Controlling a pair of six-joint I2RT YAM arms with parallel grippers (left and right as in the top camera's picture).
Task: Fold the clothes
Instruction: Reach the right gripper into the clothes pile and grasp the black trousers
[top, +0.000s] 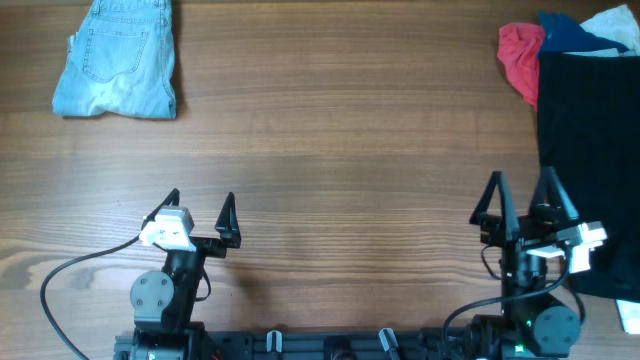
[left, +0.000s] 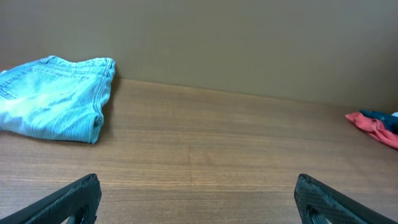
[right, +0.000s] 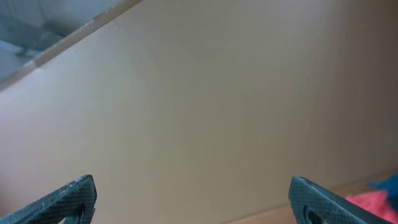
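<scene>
Overhead, the clothes are seen flat along the right edge of the desk, long axis running away from the arms, just beside the right tool (spread, empty); the left tool, also spread, is well apart.

Five pieces of cloth in all: one black garment, one pair of light-blue denim shorts, one red garment, one navy-blue garment and one whitish cloth. One wooden table. One left gripper and one right gripper, two in all, each with two fingers
</scene>
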